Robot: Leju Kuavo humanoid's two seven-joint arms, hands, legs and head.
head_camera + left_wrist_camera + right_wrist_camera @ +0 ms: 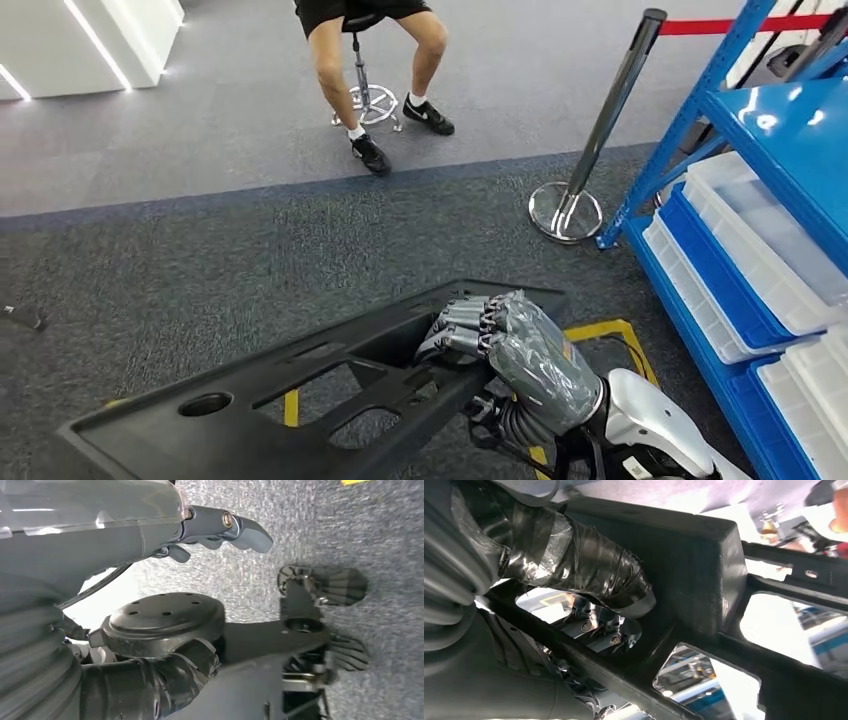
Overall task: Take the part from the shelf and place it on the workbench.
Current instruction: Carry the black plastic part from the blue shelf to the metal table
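Note:
The part (300, 385) is a long black plastic panel with several cut-outs, slanting across the lower head view above the carpet. My right hand (500, 340) grips its right end from above, fingers curled over the rim. In the right wrist view the taped thumb (594, 570) presses on one side of the part's (709, 570) wall and the fingers (609, 630) wrap the other side. My left hand (150, 525) hangs over the grey carpet, its fingers apart and holding nothing.
A blue shelf (770, 120) with white bins (760, 240) stands at the right. A chrome barrier post (600, 130) on a round base stands left of it. A person sits on a stool (365, 60) ahead. Yellow floor tape (610, 330) lies under the part.

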